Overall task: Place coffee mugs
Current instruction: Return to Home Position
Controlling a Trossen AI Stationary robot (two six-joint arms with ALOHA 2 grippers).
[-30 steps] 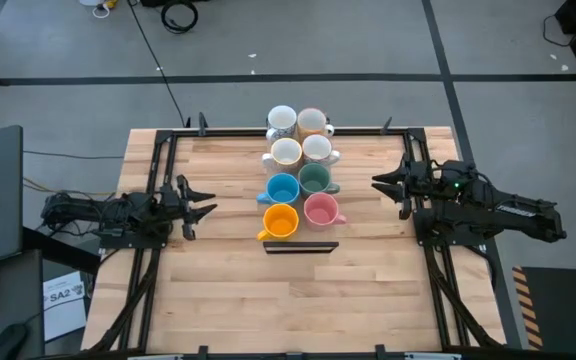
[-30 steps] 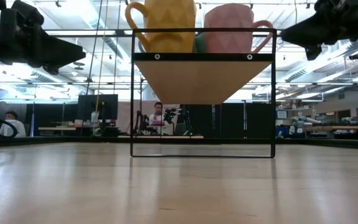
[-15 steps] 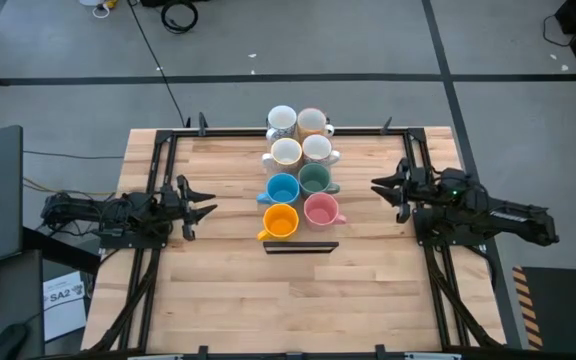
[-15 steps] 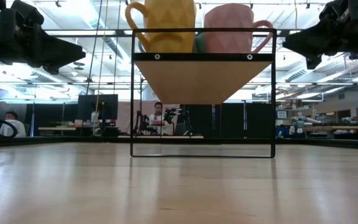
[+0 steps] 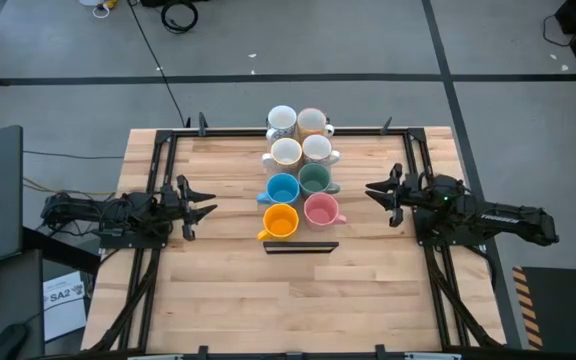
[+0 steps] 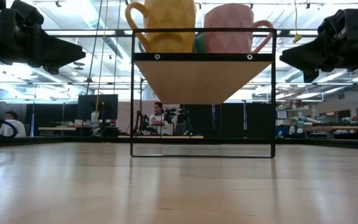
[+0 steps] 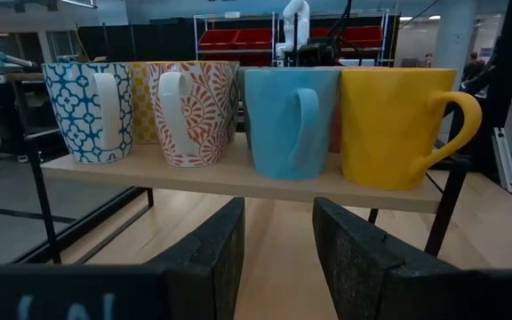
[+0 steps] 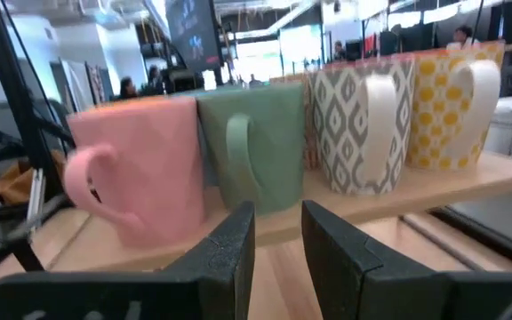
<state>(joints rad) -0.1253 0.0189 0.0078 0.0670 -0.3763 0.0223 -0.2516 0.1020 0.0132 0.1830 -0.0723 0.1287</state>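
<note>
Since a second ago the right gripper (image 5: 373, 191) has slid a touch toward 9 o'clock, nearer the shelf (image 5: 301, 246), and in the low view it hangs lower than it did, while the left gripper (image 5: 208, 204) has not budged. Only one bit of writing can be read from where I stand, "SA2" on a white sheet (image 5: 65, 294) off the 8 o'clock corner of the table (image 5: 228, 300). The mugs carry prints but no words. Both grippers have their fingers parted with a clear gap between them, holding nothing and touching nothing. The left one sits at 9 o'clock of the mugs and the right one at 3 o'clock, each well apart from the shelf and raised to about mug height. All eight coffee mugs (image 5: 300, 168) stand on the shelf in two columns of four, running from the table's middle toward 12 o'clock. The orange mug (image 5: 280, 222) and pink mug (image 5: 320, 209) are at the 6 o'clock end. Next come the blue mug (image 5: 282, 189) and grey-green mug (image 5: 314, 179), then a red-patterned mug (image 7: 198, 111) beside a grey-patterned mug (image 8: 354, 133). At the 12 o'clock end a blue-patterned mug (image 7: 85, 111) stands beside a yellow-patterned mug (image 8: 456, 107), every one upright and close against its neighbours
</note>
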